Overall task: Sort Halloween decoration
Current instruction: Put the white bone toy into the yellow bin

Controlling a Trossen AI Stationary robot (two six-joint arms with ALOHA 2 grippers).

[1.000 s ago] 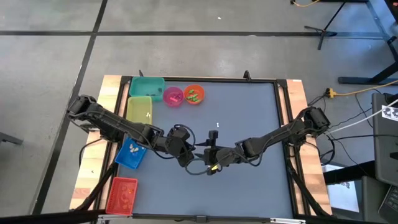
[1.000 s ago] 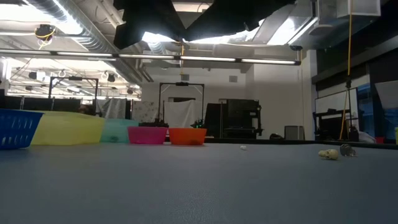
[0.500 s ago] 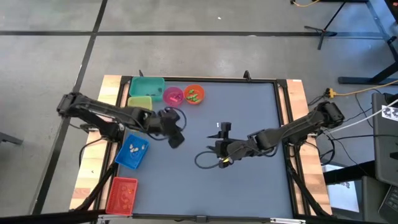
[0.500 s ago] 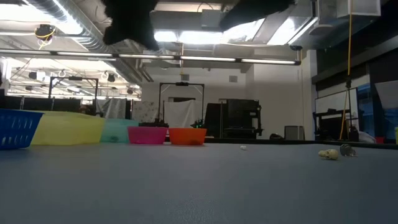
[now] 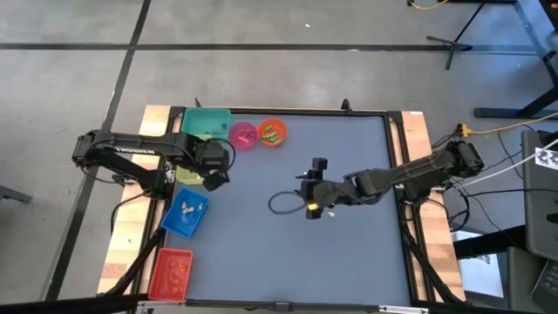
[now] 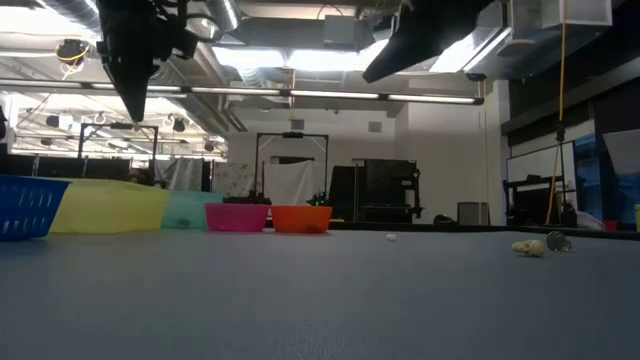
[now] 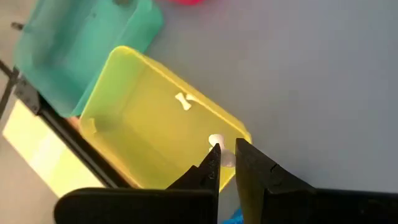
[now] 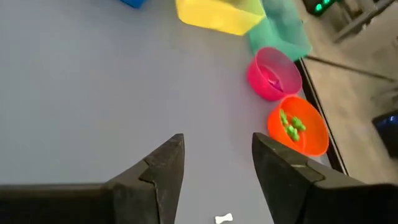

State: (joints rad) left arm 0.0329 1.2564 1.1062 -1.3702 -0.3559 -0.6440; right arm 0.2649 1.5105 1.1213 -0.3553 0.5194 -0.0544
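My left gripper [image 5: 214, 180] [image 7: 225, 155] hangs over the near right corner of the yellow bin [image 5: 193, 150], pointing down, shut on a tiny white trinket [image 7: 217, 140]. A white bone-shaped trinket [image 7: 183, 101] lies on the bin's floor. My right gripper [image 5: 312, 172] [image 8: 216, 163] hovers open above mid-table, touching nothing. A white bone trinket [image 8: 224, 218] lies on the mat below it. A yellowish trinket [image 6: 527, 247], a grey one [image 6: 558, 241] and a small white one [image 6: 390, 237] rest on the mat. My left gripper pinches the white trinket [image 7: 227, 160] between its two fingertips, coming from above and pointing down. The trinket is lifted clear, above the yellow bin's corner. It is too small to tell which part is held.
Along the table's left side stand a teal bin [image 5: 206, 120], a blue bin [image 5: 185, 212] with white trinkets and a red bin [image 5: 171, 272]. A pink bowl [image 5: 242, 134] and an orange bowl [image 5: 272, 133] holding green trinkets sit at the far edge. A cable loop [image 5: 281, 203] hangs from the right arm.
My left gripper has swung from mid-table toward the table's left and far side, to above the yellow bin, and has tipped from slanting to pointing steeply down, staying shut. My right gripper has drawn toward the table's right and far side, rising a little, still open.
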